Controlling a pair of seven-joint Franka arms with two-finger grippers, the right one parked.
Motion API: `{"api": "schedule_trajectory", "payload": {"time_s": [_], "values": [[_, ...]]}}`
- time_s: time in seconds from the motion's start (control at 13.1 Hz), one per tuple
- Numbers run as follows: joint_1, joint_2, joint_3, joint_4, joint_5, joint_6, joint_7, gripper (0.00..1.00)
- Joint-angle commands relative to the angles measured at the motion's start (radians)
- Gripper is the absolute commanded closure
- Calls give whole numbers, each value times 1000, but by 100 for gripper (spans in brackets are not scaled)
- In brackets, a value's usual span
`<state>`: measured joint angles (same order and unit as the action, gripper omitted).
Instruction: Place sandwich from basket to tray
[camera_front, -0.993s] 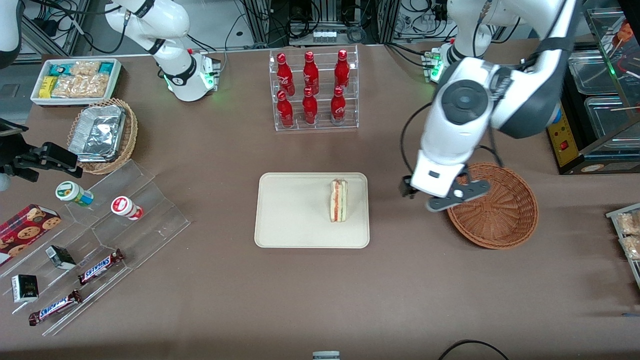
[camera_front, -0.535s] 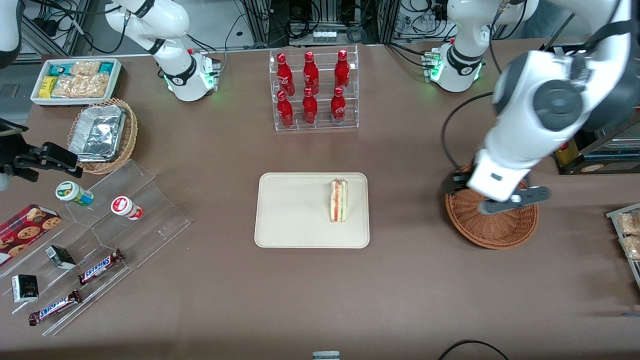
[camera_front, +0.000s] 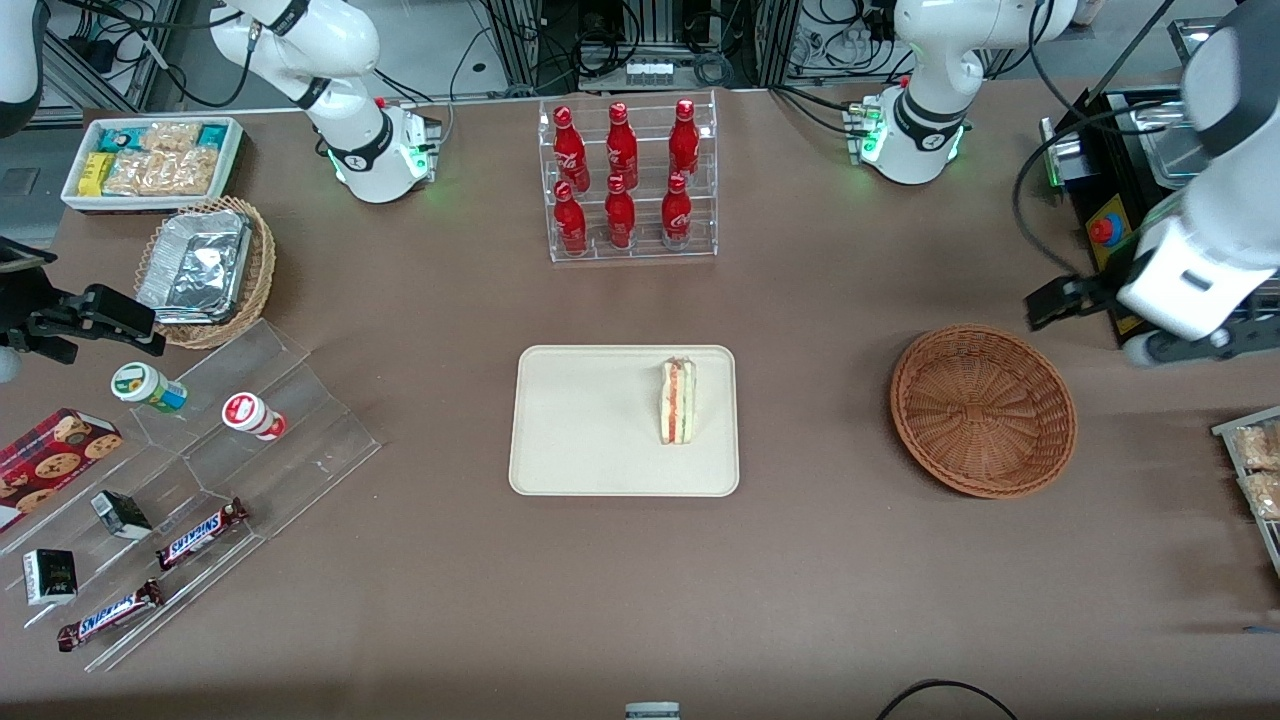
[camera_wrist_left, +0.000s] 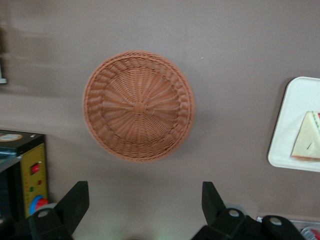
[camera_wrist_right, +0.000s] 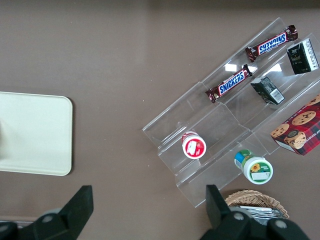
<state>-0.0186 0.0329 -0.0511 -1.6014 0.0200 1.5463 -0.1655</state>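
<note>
- The sandwich (camera_front: 677, 401) is being carried by the tray (camera_front: 590, 450), lying on its side in the part of the tray nearest the basket, with its red and green layers showing.
- The tray is being supported by the desk (camera_front: 640, 580) near its middle, nearer to the front camera than the clear rack of red bottles (camera_front: 626, 180).
- The basket (camera_front: 983, 410) is being shown with nothing inside it; it is sitting on the desk toward the working arm's end, well apart from the tray.
- The tool (camera_front: 1195, 345) is being held high above the desk at the working arm's end, beside the basket and clear of it, close to the black box with a red button (camera_front: 1120, 250).
- In the left wrist view, the tool (camera_wrist_left: 142, 207) is being seen with its two black fingers (camera_wrist_left: 75, 202) spread wide and nothing between them.
- In that same view, the basket (camera_wrist_left: 139, 105) is being looked down on, and the tray (camera_wrist_left: 287, 135) with the sandwich (camera_wrist_left: 307, 142) is being caught at the edge.
- Toward the parked arm's end, candy bars (camera_front: 200, 532) and small tubs (camera_front: 250, 413) are being displayed on a clear stepped stand (camera_front: 300, 420).
</note>
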Motion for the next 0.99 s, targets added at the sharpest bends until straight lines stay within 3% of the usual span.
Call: {"api": "schedule_trajectory", "payload": {"time_s": [0.0, 0.38, 0.92], "values": [[-6, -57, 39, -31, -17, -35, 66, 0], [-50, -91, 43, 20, -14, -86, 61, 0], [-61, -85, 131, 109, -38, -178, 133, 0]]}}
